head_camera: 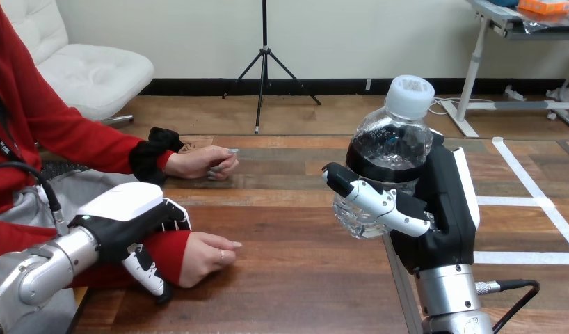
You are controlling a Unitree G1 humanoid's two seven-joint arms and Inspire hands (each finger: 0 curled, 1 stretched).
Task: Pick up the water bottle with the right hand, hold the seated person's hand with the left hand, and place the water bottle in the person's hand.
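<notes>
Over wooden table point(302, 278), water bottle point(393, 142), slightly tilted, within curled fingers point(379, 205) of right hand point(445, 209).

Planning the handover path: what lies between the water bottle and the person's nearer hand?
Nothing: in the head view, just bare table between the water bottle and the person's nearer hand.

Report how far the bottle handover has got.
Done: the water bottle is off the table, upright in the right hand's grip. In hand: the left hand lies over the wrist of the person's nearer hand; a grip I cannot confirm. Left: the bottle is apart from that hand, which rests on the table, so placing is not yet done.
</notes>
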